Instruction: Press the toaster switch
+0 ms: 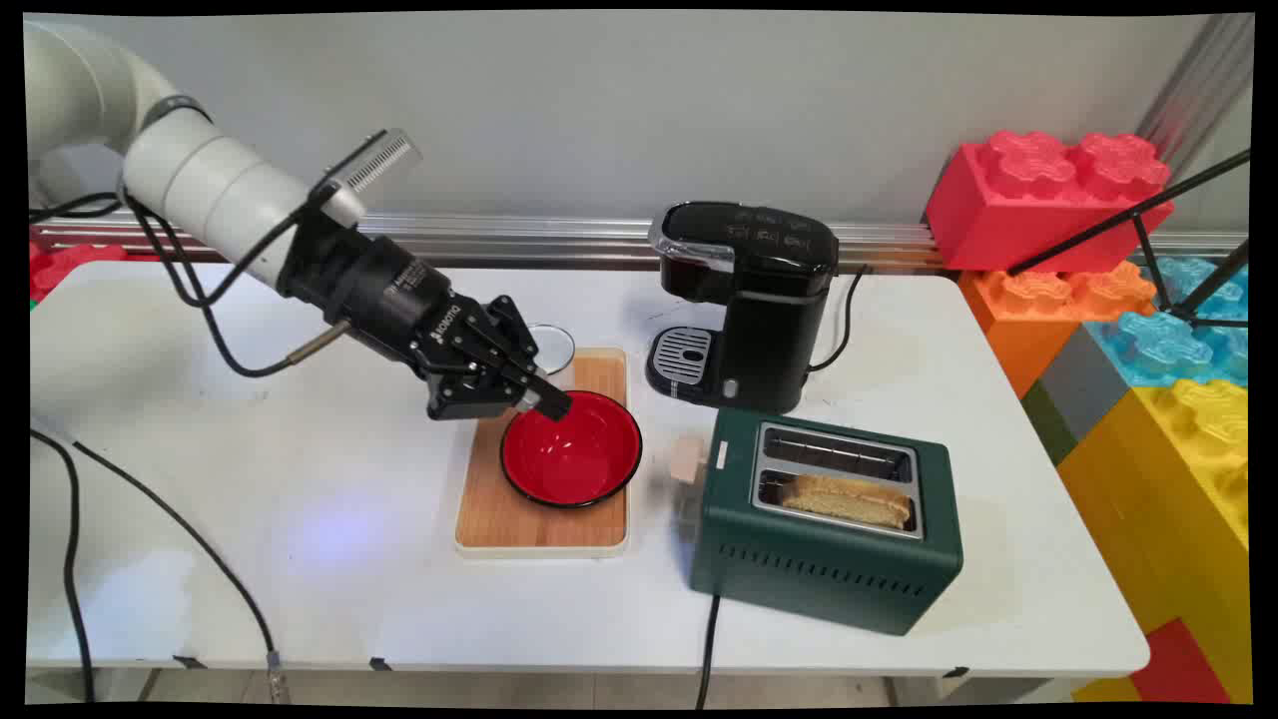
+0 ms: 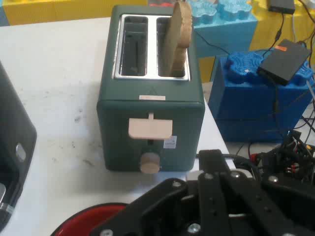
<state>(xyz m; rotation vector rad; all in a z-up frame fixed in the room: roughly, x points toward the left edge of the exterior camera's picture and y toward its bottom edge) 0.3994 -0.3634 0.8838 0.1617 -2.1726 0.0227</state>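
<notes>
Item 1, left: the black gripper (image 1: 544, 399) is being held low at the far-left rim of a red bowl (image 1: 574, 454), its fingertips lying over the rim's edge. Whether the fingers are parted or closed on the rim cannot be told; in the hand view the linkage (image 2: 216, 201) is filling the bottom and hiding the tips.

Item 2: the red bowl, black-rimmed, is being carried by a wooden cutting board (image 1: 544, 524) at the table's (image 1: 300, 559) middle. A clear glass dish (image 1: 554, 345) is being partly hidden behind the gripper, at the board's far edge.

Item 3: a black coffee machine (image 1: 749, 300) is being shown standing beyond and right of the board.

Item 4, right: a green two-slot toaster (image 1: 829, 519) is being shown near the bowl, with a slice of bread (image 2: 176, 42) standing in one slot and its pale lever (image 2: 150, 129) facing the gripper.

Item 5, far right: coloured toy blocks (image 1: 1048, 195) are being stacked beside the table.
</notes>
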